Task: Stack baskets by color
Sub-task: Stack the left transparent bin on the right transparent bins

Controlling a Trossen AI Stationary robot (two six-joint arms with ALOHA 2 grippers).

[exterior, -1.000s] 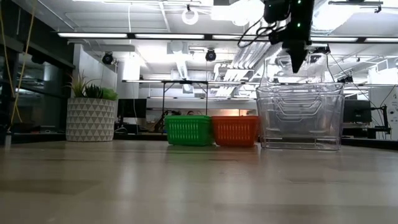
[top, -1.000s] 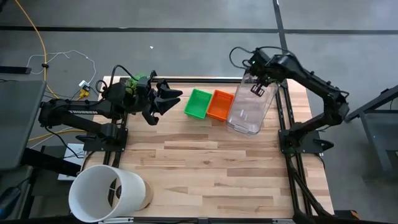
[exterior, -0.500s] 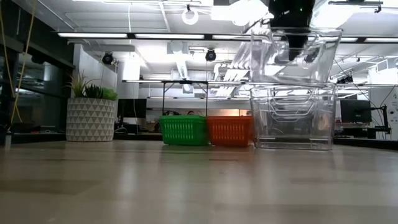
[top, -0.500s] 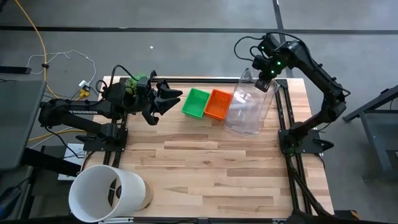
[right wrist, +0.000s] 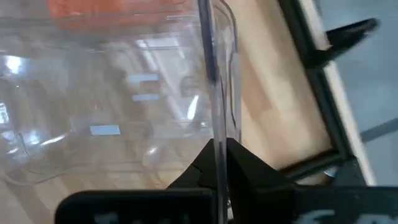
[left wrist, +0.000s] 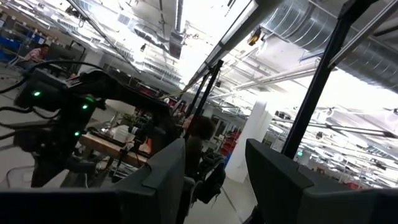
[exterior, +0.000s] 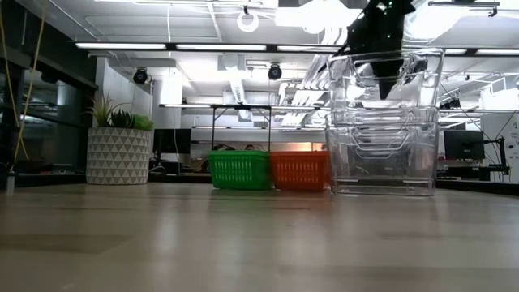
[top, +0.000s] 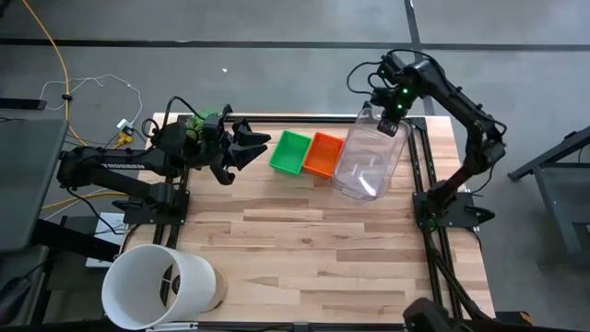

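Observation:
A green basket and a red-orange basket stand side by side on their bases at the table's far middle; the low view shows them as green and orange. Right of them stands a nested stack of clear plastic bins. The top clear bin is raised partly out of the stack, with my right gripper shut on its wall. My left gripper hovers open above the table's far left, pointing at the baskets and touching nothing. My right gripper pinches the top clear bin's far-right wall at its rim, one finger inside the bin and one outside. The fingers come from above, pointing down. The bin hangs upright below them, its lower part still inside the stack.
A large white bucket lies at the near left corner. The orange basket touches the clear stack. Bare wood covers the table's middle and near side. The right arm's frame rail runs along the right edge.
My right gripper, which pointed down into the clear stack, has turned and raised the top clear bin partly out of the stack. The stack and both baskets have slid a little toward the table's left.

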